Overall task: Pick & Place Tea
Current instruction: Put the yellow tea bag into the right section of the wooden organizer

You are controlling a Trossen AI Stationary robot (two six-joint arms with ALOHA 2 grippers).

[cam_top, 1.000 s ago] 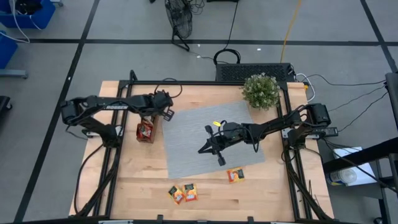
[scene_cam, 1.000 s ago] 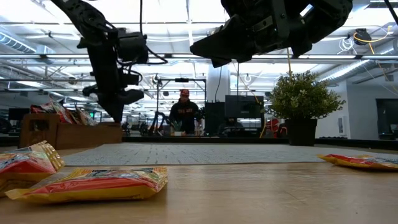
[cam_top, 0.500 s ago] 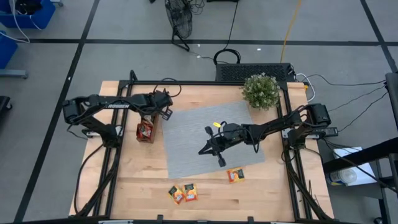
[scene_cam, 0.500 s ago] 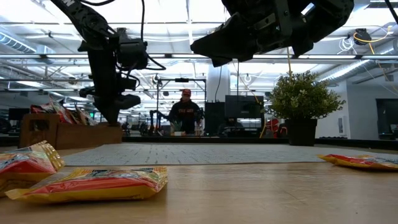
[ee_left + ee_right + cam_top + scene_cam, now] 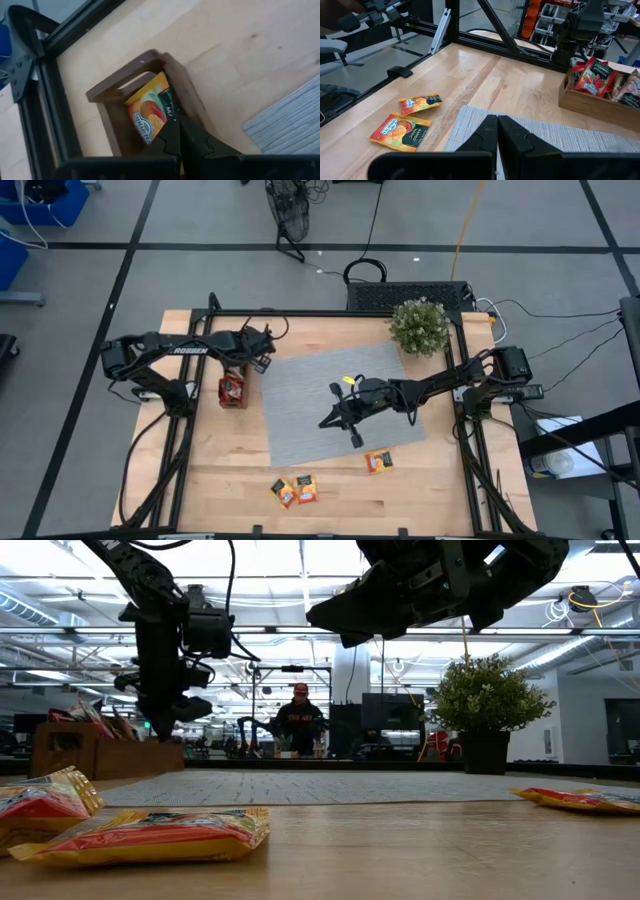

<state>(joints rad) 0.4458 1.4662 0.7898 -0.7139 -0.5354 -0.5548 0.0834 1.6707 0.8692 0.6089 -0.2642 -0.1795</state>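
The wooden tray [image 5: 222, 392] stands left of the grey mat [image 5: 300, 405] with red tea sachets upright in it. My left gripper [image 5: 256, 361] is shut and slants down over the tray's far end. There an orange-yellow sachet [image 5: 147, 112] stands in the end compartment [image 5: 125, 82]. My right gripper [image 5: 330, 420] hangs shut above the mat and holds nothing. Three loose tea sachets lie flat on the wood near the front edge: one [image 5: 378, 462] by the mat's corner and a pair [image 5: 295, 491] farther left. My left gripper's shut fingertips [image 5: 172, 135] stand in front of the dark lower part [image 5: 167, 107] of the orange-yellow sachet in the tray. They come from above at a slant. I cannot tell whether they touch it.
A potted plant [image 5: 420, 326] stands at the mat's far right corner. Black frame rails [image 5: 180, 430] run along the table's left and right sides. In the low view a person [image 5: 297, 720] stands in the room far behind the table.
My left gripper has tipped further downward and edged toward the tray's far end, staying shut. My right gripper and the loose sachets have kept still.
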